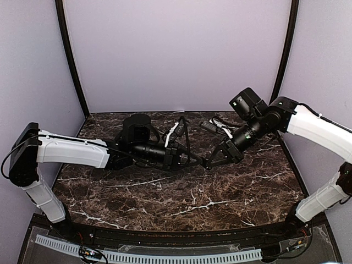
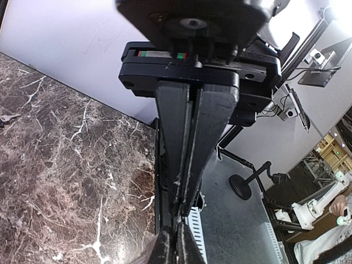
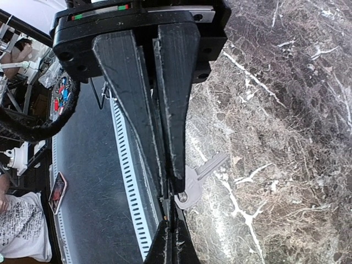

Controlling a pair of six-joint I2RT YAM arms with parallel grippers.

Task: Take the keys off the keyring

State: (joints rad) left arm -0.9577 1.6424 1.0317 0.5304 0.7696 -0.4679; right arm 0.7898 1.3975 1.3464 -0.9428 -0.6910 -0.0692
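Both grippers meet tip to tip well above the middle of the marble table (image 1: 165, 209). My right gripper (image 3: 171, 188) is shut, and a thin keyring (image 3: 183, 196) shows at its tips. A silver key (image 3: 206, 168) hangs from that ring, its blade pointing out over the marble. My left gripper (image 2: 184, 212) is shut too, its tips against the right gripper's tips with a thin silvery bit between them. In the top view the left gripper (image 1: 202, 163) and right gripper (image 1: 210, 162) touch, and the key is too small to make out there.
A small grey key-like piece (image 2: 7, 117) lies on the marble off to the side in the left wrist view. The back of the table is nearly bare. A white slotted strip (image 1: 165, 257) runs along the near edge.
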